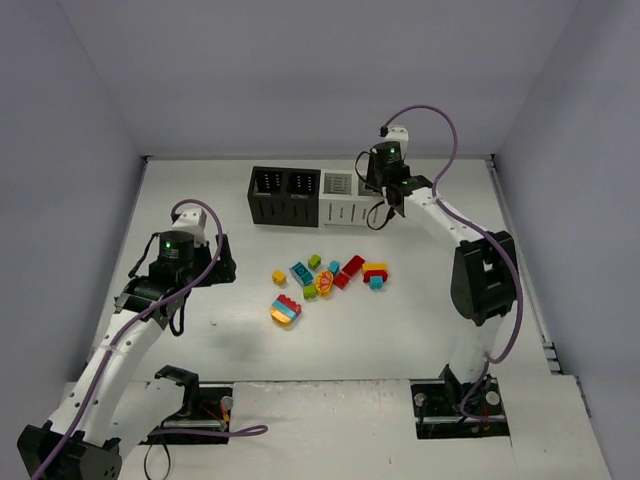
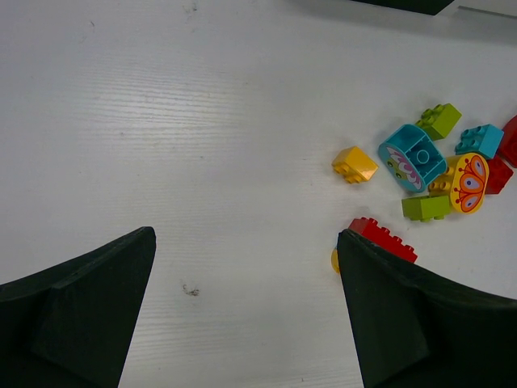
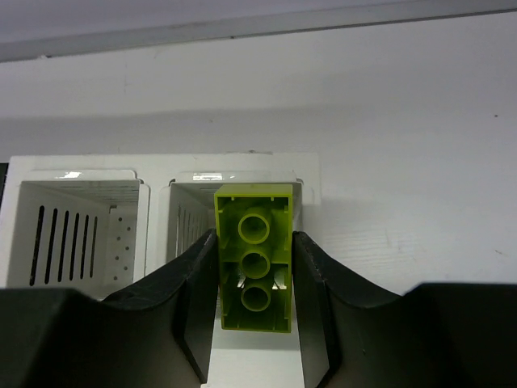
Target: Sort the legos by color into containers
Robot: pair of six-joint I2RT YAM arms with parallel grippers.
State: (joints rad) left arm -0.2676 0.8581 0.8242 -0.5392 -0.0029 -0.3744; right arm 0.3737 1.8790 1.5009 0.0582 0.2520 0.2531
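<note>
My right gripper [image 3: 254, 271] is shut on a lime-green brick [image 3: 254, 257], seen from its hollow underside, and holds it over the rightmost white container [image 3: 194, 187]. In the top view this gripper [image 1: 385, 205] hangs at the right end of the container row, two black [image 1: 285, 196] and two white [image 1: 344, 200]. My left gripper [image 2: 246, 242] is open and empty above bare table, left of the loose legos. Nearest its right finger is a red brick [image 2: 386, 237], partly hidden. A yellow brick [image 2: 354, 164], a teal piece [image 2: 412, 158] and green bricks [image 2: 439, 120] lie beyond.
In the top view the legos lie mid-table: a yellow brick [image 1: 279, 277], a red brick [image 1: 349, 270], a red-yellow-teal clump [image 1: 375, 273] and a multicolour clump [image 1: 286, 311]. A second white container [image 3: 77, 230] stands left of the one under my right gripper. Walls enclose the table.
</note>
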